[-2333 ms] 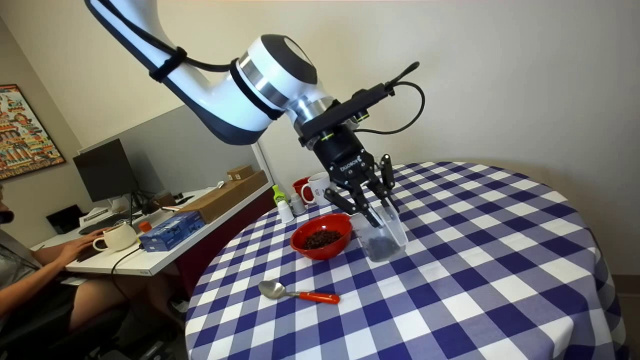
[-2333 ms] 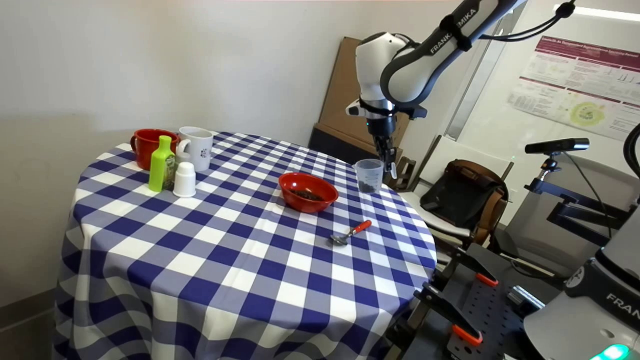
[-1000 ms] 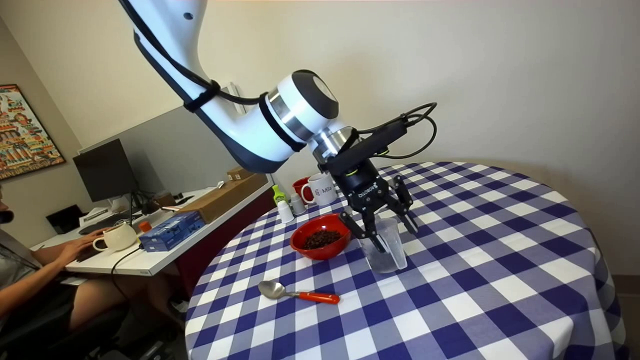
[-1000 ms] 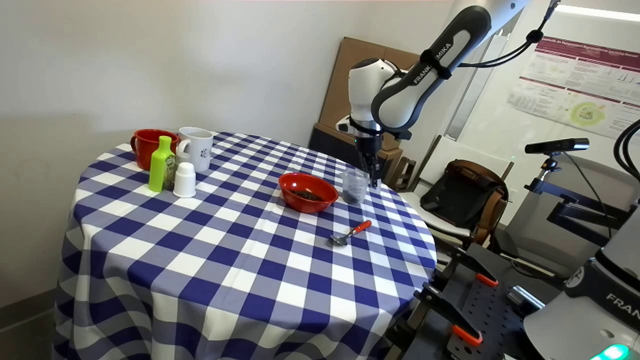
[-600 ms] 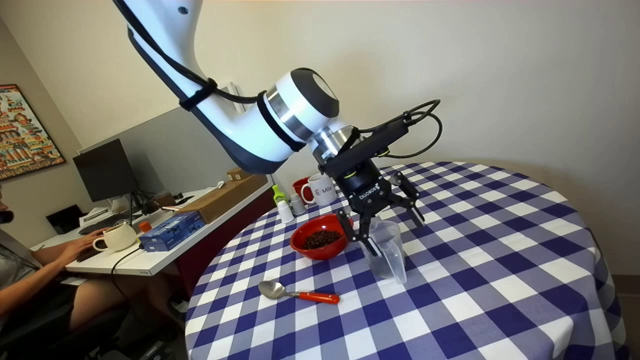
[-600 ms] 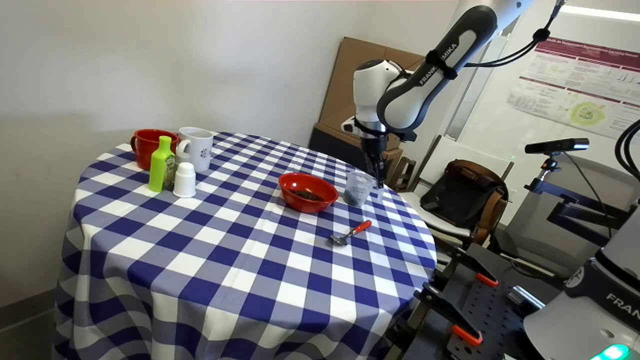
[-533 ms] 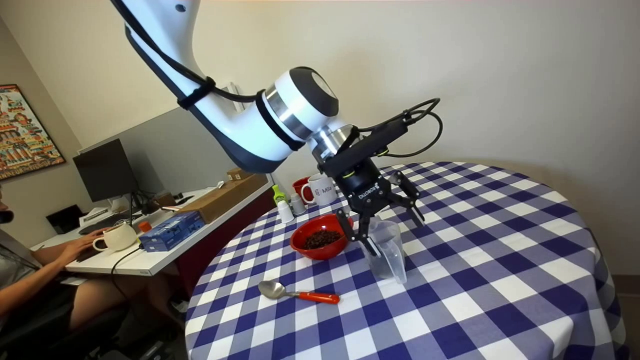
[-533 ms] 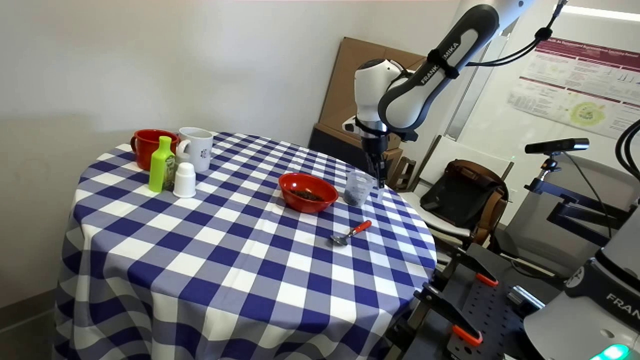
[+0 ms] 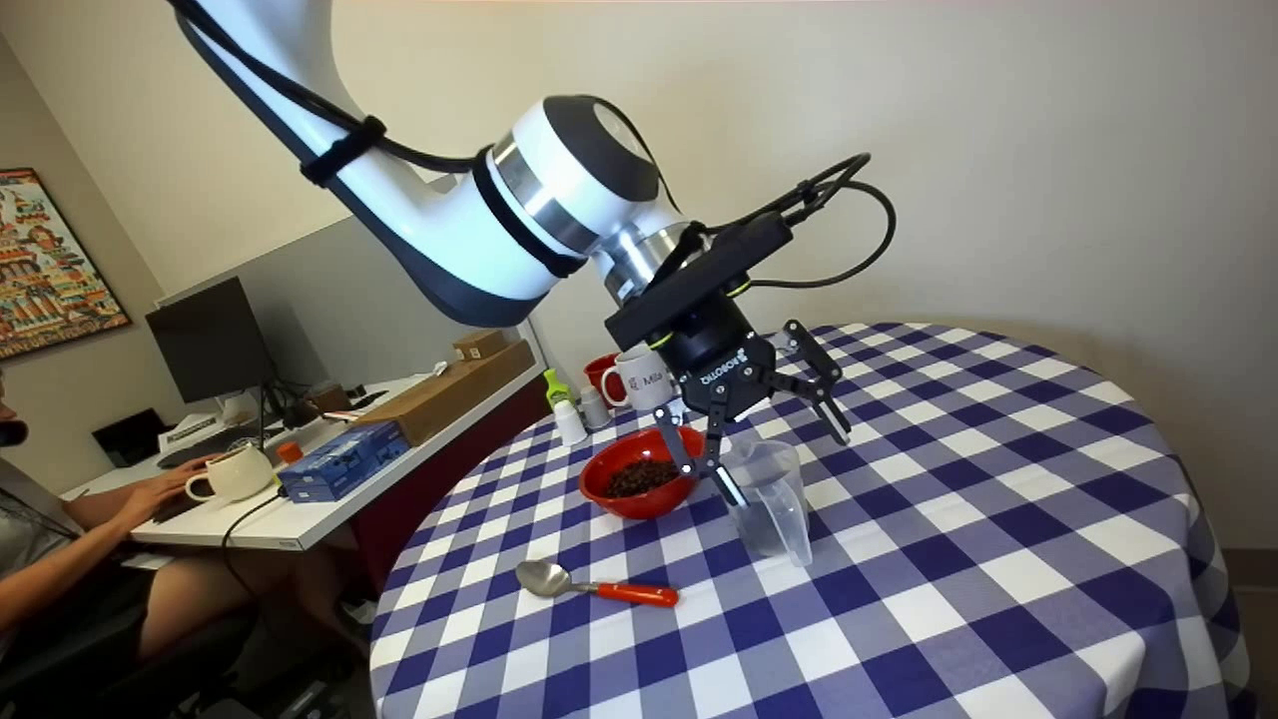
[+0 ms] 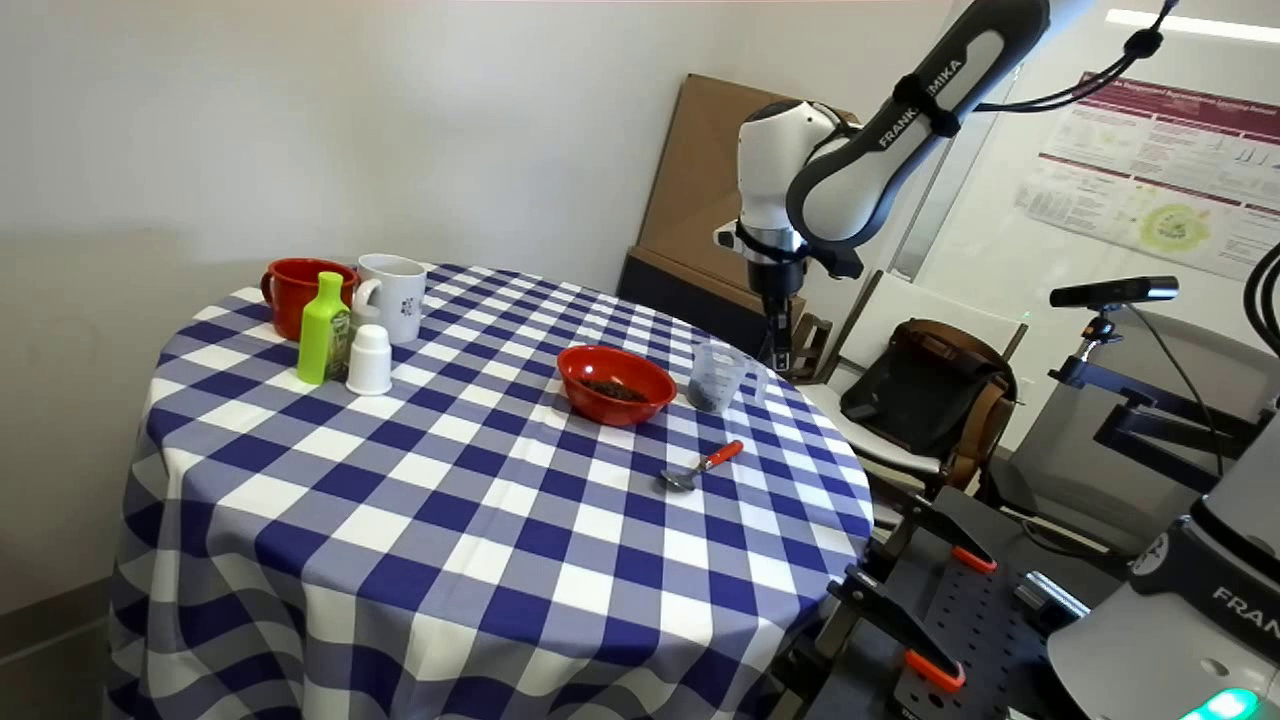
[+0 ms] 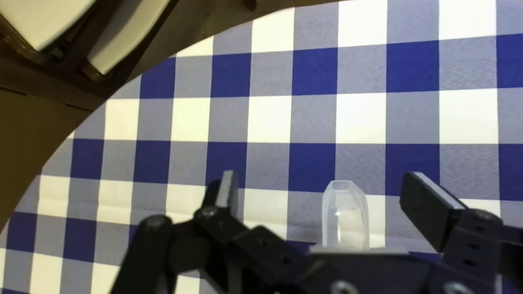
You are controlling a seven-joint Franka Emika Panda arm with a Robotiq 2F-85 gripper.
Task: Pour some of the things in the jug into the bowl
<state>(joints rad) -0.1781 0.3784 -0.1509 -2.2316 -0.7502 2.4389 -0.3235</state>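
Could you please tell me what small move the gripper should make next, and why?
I'd probably lift the open gripper clear of the jug, which stands on the tablecloth, its handle showing between the spread fingers but touching neither; the bowl already holds brown bits, so the pouring looks finished.

Jug (image 9: pixel 773 511) right of bowl (image 9: pixel 641 508) (both exterior views) — spoon (image 9: pixel 605 590) before them.

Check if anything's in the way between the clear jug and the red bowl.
Nothing visible is: in an exterior view only a narrow strip of tablecloth separates the jug from the bowl. The spoon lies off to one side, and the open gripper is over on the jug's handle side, not between the two.
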